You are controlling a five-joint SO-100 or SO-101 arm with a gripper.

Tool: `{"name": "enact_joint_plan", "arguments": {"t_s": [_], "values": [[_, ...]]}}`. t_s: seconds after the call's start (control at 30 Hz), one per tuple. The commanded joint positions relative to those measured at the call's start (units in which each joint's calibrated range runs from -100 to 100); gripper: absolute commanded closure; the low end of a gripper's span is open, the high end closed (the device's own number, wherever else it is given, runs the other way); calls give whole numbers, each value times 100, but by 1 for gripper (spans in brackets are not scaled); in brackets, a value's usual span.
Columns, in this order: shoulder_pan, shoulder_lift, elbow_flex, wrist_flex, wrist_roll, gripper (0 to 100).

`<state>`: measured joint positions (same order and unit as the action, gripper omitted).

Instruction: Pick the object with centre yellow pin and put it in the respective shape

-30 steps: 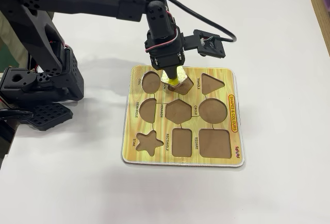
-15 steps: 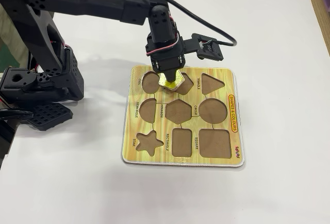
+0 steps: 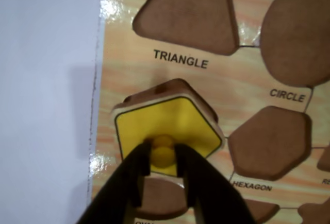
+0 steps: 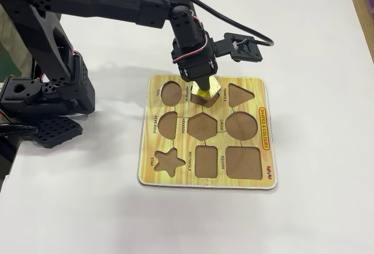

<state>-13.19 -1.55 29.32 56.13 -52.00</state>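
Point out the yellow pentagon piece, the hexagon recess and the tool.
yellow pentagon piece [image 3: 165, 122], wrist view, on its yellow top face.
hexagon recess [image 3: 269, 141], wrist view, on its brown floor.
tool [image 3: 164, 154], wrist view, midway between its fingertips, at the knob.

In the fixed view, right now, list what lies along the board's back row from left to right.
Oval recess → yellow pentagon piece, held by the gripper over its recess → triangle recess. All sit in the puzzle board.

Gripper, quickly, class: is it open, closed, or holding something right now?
Gripper: closed on the knob of the yellow pentagon piece, holding it over the pentagon recess of the puzzle board.
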Motion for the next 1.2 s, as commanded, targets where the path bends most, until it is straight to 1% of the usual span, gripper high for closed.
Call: {"name": "enact_joint_plan", "arguments": {"t_s": [0.0, 0.23, 1.17], "values": [[-48, -13, -234, -81, 7, 94], [-48, 355, -306, -81, 7, 94], [49, 330, -441, -90, 1, 94]]}}
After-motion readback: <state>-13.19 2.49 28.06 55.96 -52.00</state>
